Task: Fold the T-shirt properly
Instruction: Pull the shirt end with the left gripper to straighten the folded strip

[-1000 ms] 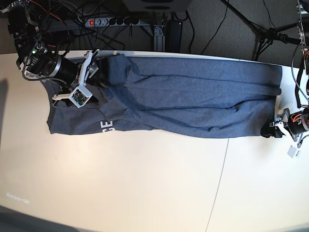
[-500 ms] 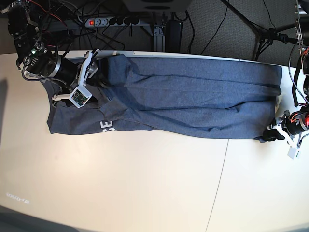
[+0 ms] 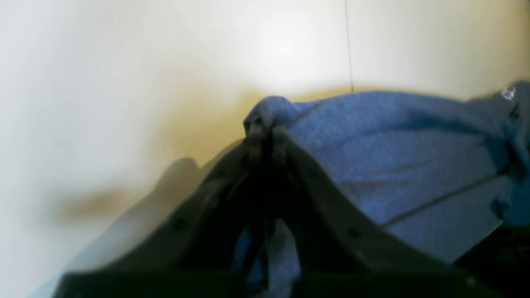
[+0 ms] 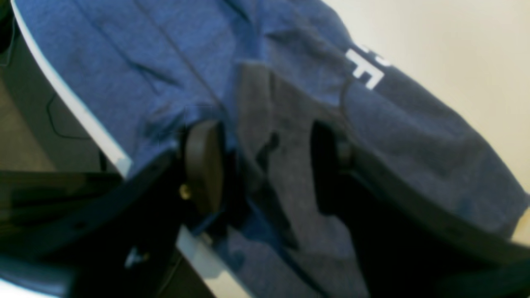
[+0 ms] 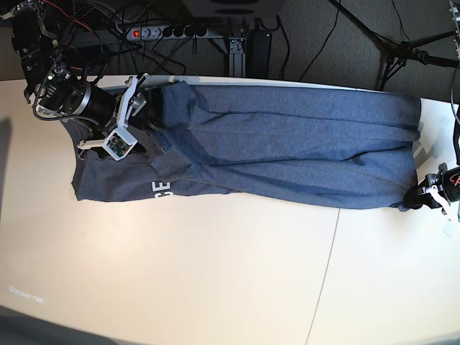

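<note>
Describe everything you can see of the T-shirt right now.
The T-shirt is heathered slate-blue knit, lying lengthwise across the table's far side, loosely folded over itself with long creases. White block lettering peeks out near its front edge. The left tool is shut on a bunched corner at one end; the right tool straddles a raised fold at the other, pads apart.

The left gripper (image 3: 267, 138), open beside the T-shirt (image 5: 287, 151) a second ago, has pinched its corner and barely lifted it.
</note>
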Robot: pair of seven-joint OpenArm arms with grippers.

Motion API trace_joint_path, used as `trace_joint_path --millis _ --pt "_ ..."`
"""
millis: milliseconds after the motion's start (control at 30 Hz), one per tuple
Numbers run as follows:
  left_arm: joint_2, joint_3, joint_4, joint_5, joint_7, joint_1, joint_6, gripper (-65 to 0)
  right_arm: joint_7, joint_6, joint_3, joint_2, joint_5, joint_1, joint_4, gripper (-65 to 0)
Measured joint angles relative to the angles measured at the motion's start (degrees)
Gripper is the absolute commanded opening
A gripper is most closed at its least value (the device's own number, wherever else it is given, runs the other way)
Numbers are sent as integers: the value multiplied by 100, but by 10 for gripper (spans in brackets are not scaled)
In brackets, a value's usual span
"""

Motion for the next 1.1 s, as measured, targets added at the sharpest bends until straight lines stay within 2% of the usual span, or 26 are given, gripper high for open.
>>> trace_joint_path --millis 100,267,433,700,933,1033,1100 --pt "-81 0 492 -264 155 286 -9 -650 2 0 0 -2 -2 0 2 -312" --pt "-81 24 1816 -212 236 1126 -52 -650 0 -2 0 -4 -24 0 -4 -312" --pt "-157 26 2789 -61 192 1491 -63 -650 -2 -2 0 -2 -13 0 -4 -312" --pt "-522 26 2868 348 186 1751 -66 -650 0 -2 0 -2 -4 0 -4 -312" --pt "-645 26 2868 1073 7 1753 -66 -650 -2 -2 0 -2 -4 2 -4 -314" --pt "-699 26 2850 1126 -11 1757 -66 -650 -2 -2 0 -2 -7 0 -4 -315" --pt "-750 26 2850 1132 -57 1838 -66 -650 0 -2 0 -2 -4 0 -4 -350"
